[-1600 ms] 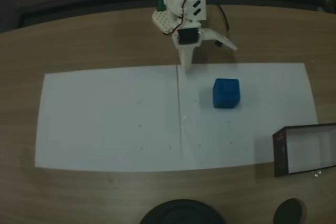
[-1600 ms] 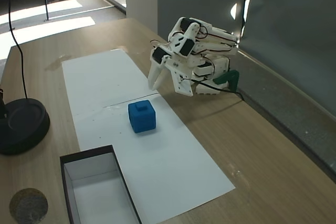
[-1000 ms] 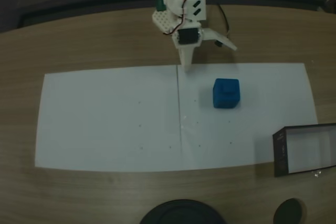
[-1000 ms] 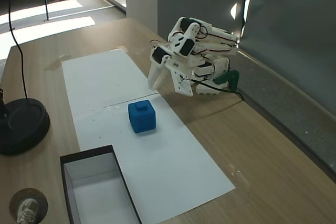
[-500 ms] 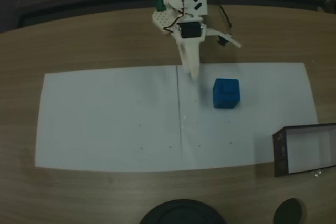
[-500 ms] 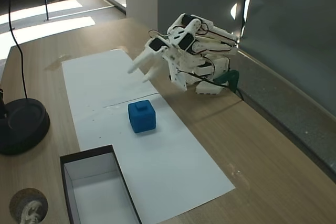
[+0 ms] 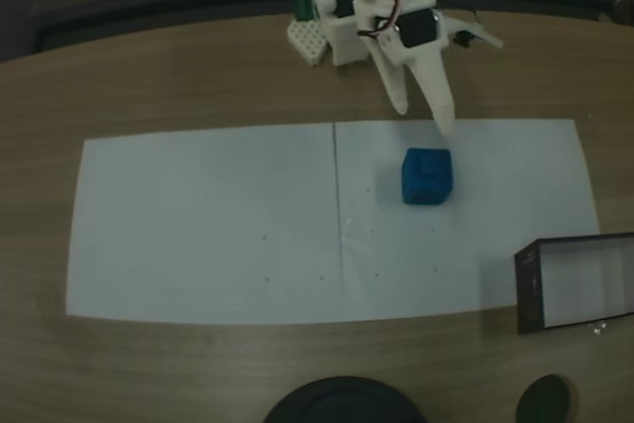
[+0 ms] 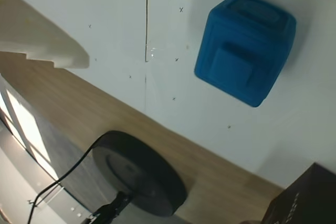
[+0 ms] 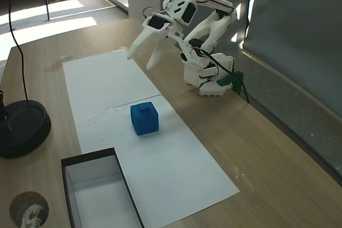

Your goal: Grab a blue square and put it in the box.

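Nearest in a fixed view sits the box, a shallow black-walled tray with a pale floor, resting partly on the white paper sheet and partly on the wooden table. Just left of it a small round disc lies on the table, and farther back on that side stands a round black base with a cable rising from it. Beyond the box, well apart from it, the blue square sits flat on the paper, one raised face turned up. Farther still, the white arm reaches out from its base by the table's far edge, and the hand hangs in the air above the paper, its two fingers parted and holding nothing, clear of the cube. In a fixed view from above, the hand points down toward the blue square, with the fingertips just short of its far edge, and the box lies at the right edge. The wrist view shows the blue square on the paper, with one pale finger at the left.
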Controlling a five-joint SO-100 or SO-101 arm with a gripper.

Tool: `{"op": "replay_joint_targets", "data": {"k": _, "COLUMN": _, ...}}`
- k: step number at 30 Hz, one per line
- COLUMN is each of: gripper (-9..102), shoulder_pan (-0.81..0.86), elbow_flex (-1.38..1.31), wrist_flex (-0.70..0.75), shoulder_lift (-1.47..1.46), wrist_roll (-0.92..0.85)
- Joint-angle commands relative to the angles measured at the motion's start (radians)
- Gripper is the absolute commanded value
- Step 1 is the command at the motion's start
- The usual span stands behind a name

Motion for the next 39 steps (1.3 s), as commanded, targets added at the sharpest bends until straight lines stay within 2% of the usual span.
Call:
{"op": "replay_joint_targets", "data": {"k": 1, "gripper": 39, "shoulder_pan": -0.017, "elbow_flex": -0.173, "wrist_flex": 0.015, "shoulder_lift": -0.219, "wrist_roll": 0.006}}
{"op": "replay_joint_targets", "data": {"k": 7, "gripper": 41, "shoulder_pan": -0.014, "elbow_flex": -0.336, "wrist_flex": 0.069, "shoulder_lift": -0.581, "wrist_roll": 0.067}}
{"op": "replay_joint_targets", "data": {"k": 13, "gripper": 41, "shoulder_pan": -0.014, "elbow_flex": -0.38, "wrist_flex": 0.078, "shoulder_lift": -0.761, "wrist_roll": 0.091}}
{"op": "replay_joint_targets", "data": {"k": 30, "gripper": 41, "shoulder_pan": -0.026, "elbow_flex": -0.305, "wrist_flex": 0.08, "shoulder_lift": -0.839, "wrist_roll": 0.091}}
{"op": "replay_joint_targets", "data": {"k": 39, "gripper": 41, "shoulder_pan": -0.109, "elbow_flex": -0.278, "wrist_flex": 0.071, "shoulder_lift": -0.836, "wrist_roll": 0.129}}
